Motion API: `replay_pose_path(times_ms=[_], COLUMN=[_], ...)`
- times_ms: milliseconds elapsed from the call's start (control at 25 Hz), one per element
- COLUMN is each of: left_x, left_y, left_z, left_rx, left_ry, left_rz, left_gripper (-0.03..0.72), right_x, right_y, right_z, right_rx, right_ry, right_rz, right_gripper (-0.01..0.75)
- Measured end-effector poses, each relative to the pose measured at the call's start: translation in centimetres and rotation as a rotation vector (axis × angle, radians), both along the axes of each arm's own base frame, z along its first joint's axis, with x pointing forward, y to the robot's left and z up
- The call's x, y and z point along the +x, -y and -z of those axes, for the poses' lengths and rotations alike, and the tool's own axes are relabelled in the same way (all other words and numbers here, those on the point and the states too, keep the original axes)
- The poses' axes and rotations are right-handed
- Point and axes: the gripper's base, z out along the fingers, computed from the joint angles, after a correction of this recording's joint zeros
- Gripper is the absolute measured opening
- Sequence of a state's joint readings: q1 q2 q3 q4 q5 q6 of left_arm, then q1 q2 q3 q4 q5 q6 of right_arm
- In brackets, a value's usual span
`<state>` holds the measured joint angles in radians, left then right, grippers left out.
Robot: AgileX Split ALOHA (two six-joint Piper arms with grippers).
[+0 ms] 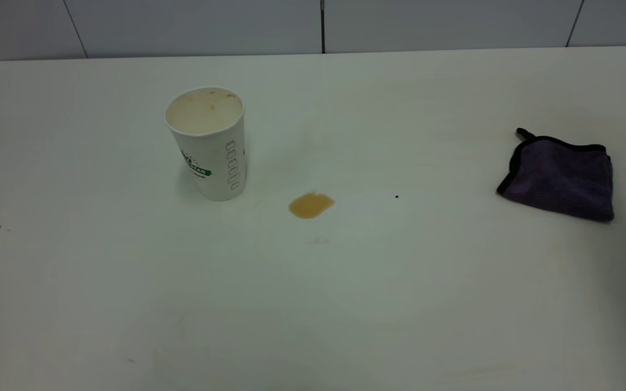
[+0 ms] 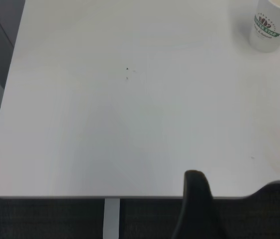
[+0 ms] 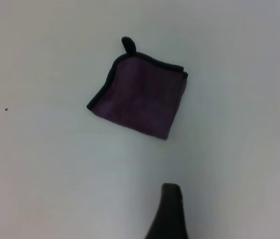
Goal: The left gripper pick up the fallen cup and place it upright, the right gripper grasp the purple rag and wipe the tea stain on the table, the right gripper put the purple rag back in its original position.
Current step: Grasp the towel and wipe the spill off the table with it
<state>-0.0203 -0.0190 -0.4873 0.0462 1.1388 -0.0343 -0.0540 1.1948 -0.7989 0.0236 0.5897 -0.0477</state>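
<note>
White desk (image 1: 345,304) fills your view, grey wall panels behind it. Your left hand (image 2: 197,209) sits over the desk's near edge, well apart from the cup; only one dark finger shows, but the hand is open. Your right hand (image 3: 168,211) hovers above the purple rag (image 3: 140,94), its opening unclear. The cup (image 1: 210,144) stands upright, the tea stain (image 1: 311,205) near its base. The rag lies far right.
</note>
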Motion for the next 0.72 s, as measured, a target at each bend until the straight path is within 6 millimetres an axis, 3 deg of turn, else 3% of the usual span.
replay_pose_path(times_ms=[200, 520, 720], left_x=[0.0, 0.0, 0.0], left_y=[0.0, 0.0, 0.0], left_z=[0.0, 0.0, 0.0], left_rx=[0.0, 0.0, 0.0], left_ry=[0.0, 0.0, 0.0], left_rz=[0.0, 0.0, 0.0], left_gripper=[0.543, 0.543, 0.543], right_x=[5.5, 12.4, 16.2], right_y=[0.0, -2.7, -3.5], right_z=[5.6, 14.9, 19.0], right_rx=[0.013, 0.011, 0.009], right_ry=[-0.125, -0.328, -0.374], right_rz=[-0.018, -0.108, -0.127], right_gripper=[0.728, 0.728, 0.728])
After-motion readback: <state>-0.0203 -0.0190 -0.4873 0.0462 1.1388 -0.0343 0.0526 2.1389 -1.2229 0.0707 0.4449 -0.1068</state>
